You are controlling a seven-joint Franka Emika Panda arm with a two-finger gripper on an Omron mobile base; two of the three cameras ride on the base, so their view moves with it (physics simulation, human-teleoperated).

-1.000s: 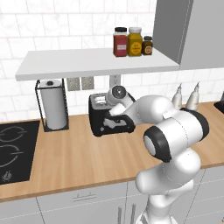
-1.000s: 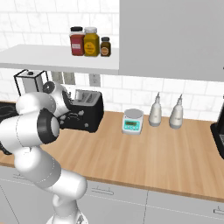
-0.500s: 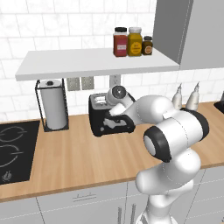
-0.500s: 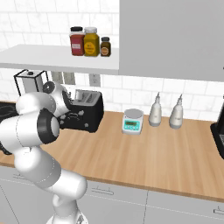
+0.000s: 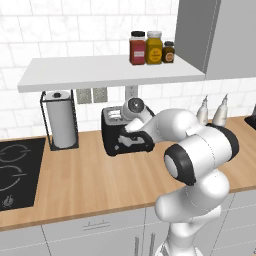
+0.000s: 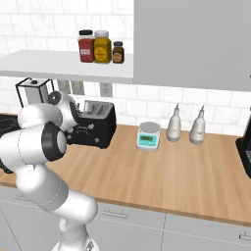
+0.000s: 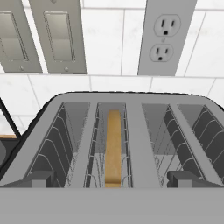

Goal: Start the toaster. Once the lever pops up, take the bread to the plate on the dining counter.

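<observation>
While the fingers (image 7: 112, 178) are standing wide apart with nothing between them, they are hovering just over the near edge of the toaster (image 7: 131, 131), looking down and across its open top. One dark fingertip is rising at the lower left of the hand view and the other at the lower right, and the slot holding the bread (image 7: 113, 146) is lying between them. That slice is sitting on edge, deep in its slot, with its long side running from the near rim toward the far tiled wall, so it is lying ahead of and below the fingers, roughly centred.

From the base cameras, the hand is pressing in close at the toaster (image 5: 125, 134), which is standing on the counter (image 5: 90, 180) against the wall, under the shelf, with the paper towel roll (image 5: 62, 124) to its left. A small scale (image 6: 148, 136) and two bottles are standing well off to its right.

My reading is that waiting comes first: the lever looks already pushed down, though I cannot make it out in these views.
</observation>
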